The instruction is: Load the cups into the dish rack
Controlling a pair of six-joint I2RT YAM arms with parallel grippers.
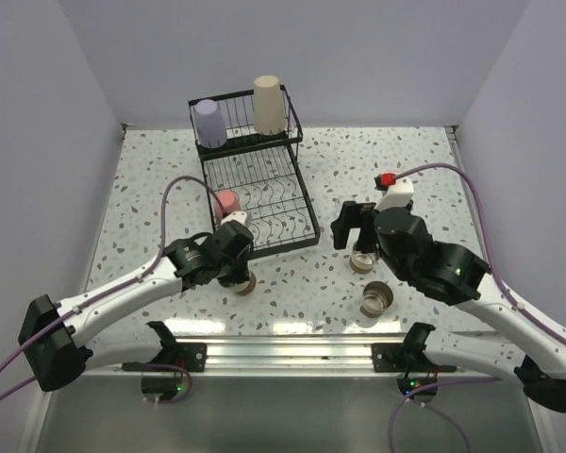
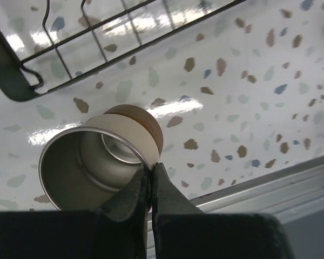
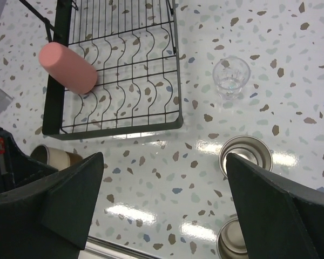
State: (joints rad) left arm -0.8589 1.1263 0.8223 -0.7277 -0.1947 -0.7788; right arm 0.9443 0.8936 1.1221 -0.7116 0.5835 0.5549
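Across the speckled surface (image 1: 387, 170), the black wire dish rack (image 1: 274, 203) sits toward 11 o'clock, with its raised basket at the 12 o'clock end. The left end effector (image 2: 151, 171), at the rack's 7 o'clock corner, is clamped on the rim of a short tan-and-metallic cup (image 2: 86, 167) just off the surface. The right end effector (image 1: 354, 231), at 4 o'clock from the rack, hangs with jaws wide apart above a second short cup (image 3: 245, 156). A third short cup (image 1: 377, 297) stands at its 6 o'clock. The beige cup (image 1: 269, 104) and lavender cup (image 1: 209, 123) stand in the basket. The pink cup (image 1: 226, 201) stands upside down at the lower tray's 9 o'clock edge. The clear glass (image 3: 231, 75) stands near the rack's 4 o'clock corner.
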